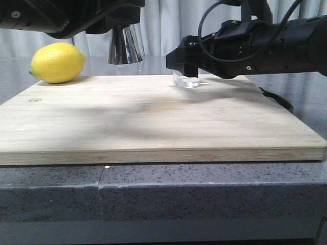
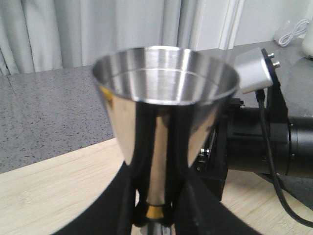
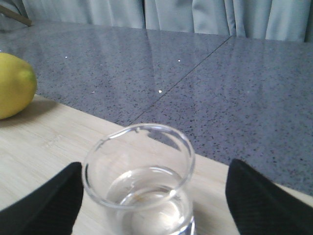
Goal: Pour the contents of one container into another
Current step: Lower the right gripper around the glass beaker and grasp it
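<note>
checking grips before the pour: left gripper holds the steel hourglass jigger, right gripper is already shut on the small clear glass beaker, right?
Not quite. The right wrist view shows the right gripper open, its fingers apart on either side of the small clear glass beaker. The left gripper does hold the steel hourglass jigger.

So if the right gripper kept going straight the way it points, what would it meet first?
Nothing solid soon: the glass beaker already sits between its open jaws, untouched. Beyond lies only bare counter and curtain, though depth is unclear.

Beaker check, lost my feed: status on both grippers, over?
Left gripper shut on jigger, held up. Right gripper open, straddling beaker, which sits on board. Lemon far off, nothing blocking.
</note>
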Robot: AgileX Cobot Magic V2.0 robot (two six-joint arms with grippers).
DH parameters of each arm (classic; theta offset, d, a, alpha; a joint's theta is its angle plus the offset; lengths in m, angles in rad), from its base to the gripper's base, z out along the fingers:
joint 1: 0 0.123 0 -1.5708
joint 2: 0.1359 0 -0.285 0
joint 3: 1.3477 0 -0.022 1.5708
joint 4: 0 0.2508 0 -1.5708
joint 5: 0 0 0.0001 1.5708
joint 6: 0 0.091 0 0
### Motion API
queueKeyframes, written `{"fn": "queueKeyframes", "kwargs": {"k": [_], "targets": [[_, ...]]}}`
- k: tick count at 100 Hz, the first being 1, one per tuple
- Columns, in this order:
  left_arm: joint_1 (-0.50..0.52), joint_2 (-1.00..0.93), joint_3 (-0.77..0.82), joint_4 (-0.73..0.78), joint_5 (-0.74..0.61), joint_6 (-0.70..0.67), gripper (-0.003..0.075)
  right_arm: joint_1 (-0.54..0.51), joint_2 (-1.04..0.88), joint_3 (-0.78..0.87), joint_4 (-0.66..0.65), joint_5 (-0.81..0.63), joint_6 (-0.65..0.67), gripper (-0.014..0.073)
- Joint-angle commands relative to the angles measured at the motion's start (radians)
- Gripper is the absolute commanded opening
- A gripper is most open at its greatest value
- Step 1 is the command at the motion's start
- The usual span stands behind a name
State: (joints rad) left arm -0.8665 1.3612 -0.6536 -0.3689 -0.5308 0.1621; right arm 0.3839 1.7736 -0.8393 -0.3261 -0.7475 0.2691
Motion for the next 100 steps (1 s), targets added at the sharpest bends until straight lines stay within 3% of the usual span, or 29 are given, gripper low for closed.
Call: {"fn": "queueKeyframes", "kwargs": {"k": [1,100], "targets": [[-0.006,-0.035,-0.027,0.014,-0.073,-0.009,-0.002,-0.003,-0.042,-0.03,0.004,-0.089,-0.007,0.054],[-0.006,-0.035,-0.027,0.018,-0.064,-0.009,-0.002,-0.003,0.034,-0.03,0.004,-0.167,-0.007,0.054]]}}
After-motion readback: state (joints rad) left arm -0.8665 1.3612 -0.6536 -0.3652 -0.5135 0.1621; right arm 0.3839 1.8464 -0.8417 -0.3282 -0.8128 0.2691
